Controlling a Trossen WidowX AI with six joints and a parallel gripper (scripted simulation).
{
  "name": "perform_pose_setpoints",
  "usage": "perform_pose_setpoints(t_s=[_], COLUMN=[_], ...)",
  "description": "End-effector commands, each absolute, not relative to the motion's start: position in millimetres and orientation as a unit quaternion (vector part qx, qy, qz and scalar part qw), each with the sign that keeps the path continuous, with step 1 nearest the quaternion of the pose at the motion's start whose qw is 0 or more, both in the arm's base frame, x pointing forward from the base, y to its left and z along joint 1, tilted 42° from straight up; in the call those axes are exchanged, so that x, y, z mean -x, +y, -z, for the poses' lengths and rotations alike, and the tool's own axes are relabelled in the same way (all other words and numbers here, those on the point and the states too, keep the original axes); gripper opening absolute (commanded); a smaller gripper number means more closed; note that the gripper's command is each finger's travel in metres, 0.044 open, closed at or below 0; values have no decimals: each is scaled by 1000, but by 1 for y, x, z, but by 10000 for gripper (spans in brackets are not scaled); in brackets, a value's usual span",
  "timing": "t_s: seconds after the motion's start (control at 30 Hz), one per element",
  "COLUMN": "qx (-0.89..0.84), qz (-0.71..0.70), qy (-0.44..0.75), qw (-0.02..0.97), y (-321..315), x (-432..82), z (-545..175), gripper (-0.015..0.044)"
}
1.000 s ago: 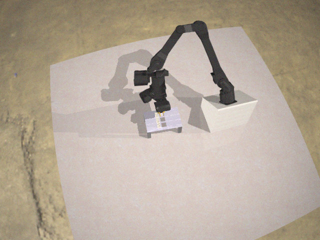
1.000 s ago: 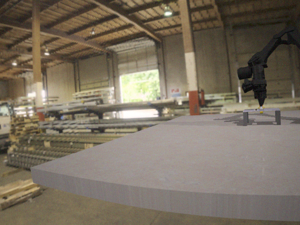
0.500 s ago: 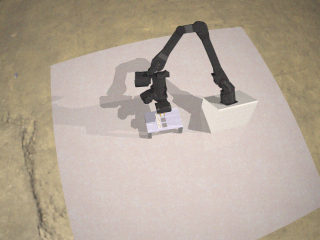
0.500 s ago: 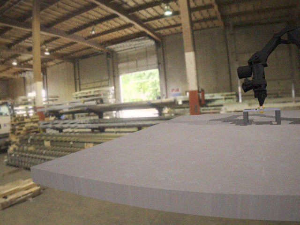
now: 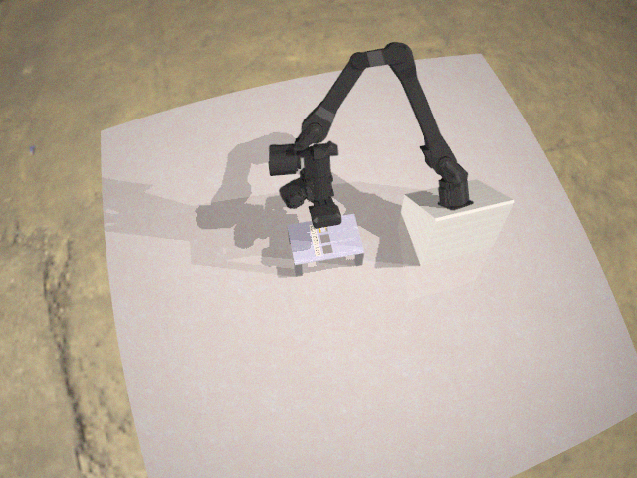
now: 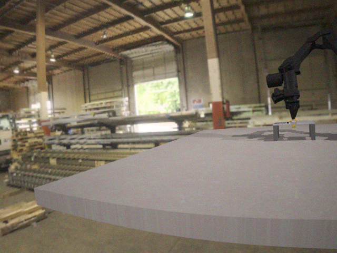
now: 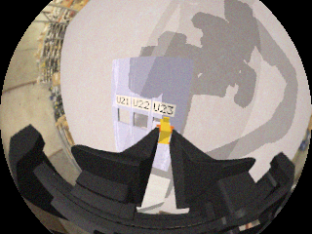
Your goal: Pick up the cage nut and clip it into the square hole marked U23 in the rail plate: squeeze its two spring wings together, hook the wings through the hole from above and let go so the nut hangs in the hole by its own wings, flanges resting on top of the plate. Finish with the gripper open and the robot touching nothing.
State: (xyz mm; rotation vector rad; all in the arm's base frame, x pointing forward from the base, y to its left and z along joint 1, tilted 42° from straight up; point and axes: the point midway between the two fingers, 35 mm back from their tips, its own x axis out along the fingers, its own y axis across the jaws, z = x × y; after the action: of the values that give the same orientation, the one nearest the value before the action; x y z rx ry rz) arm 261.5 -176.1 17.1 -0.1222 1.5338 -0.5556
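Over there, the black two-fingered gripper (image 5: 325, 226) (image 6: 293, 118) (image 7: 164, 132) is nearly closed, pinching the small yellow cage nut (image 6: 293, 125) (image 7: 166, 132) at the U23 hole in the pale lavender rectangular rail plate (image 5: 343, 241) (image 6: 304, 123) (image 7: 163, 78); yellow shows beneath the plate.

Shows as a broad, pale pinkish-grey worktop (image 5: 359, 359) (image 6: 177, 168) (image 7: 93, 73), with a thick slab edge visible in the exterior view. Looks flat and matte, with faint mottling. Carries a pale lilac rail plate (image 5: 344, 236) (image 6: 304, 123) (image 7: 126, 78), held level above the surface on dark grey legs (image 5: 298, 269) (image 6: 276, 133). Also supports a whitish block (image 5: 463, 234) (image 7: 157, 189), set well apart from the plate in the top view, with wood-like grain faintly visible on the side. Takes overlapping grey shadows (image 5: 221, 213) (image 6: 255, 133) (image 7: 221, 73) around the plate, reaching towards the near side of the block.
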Motion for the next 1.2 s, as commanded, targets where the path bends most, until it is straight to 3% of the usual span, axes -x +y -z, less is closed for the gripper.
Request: perform_pose_setpoints(t_s=[0.0, 1.17], qx=[59, 87], qz=[253, 281], qy=[684, 681], qw=[682, 671], y=[-175, -172], x=[-262, -263], z=[-16, -14], gripper=[37, 37])
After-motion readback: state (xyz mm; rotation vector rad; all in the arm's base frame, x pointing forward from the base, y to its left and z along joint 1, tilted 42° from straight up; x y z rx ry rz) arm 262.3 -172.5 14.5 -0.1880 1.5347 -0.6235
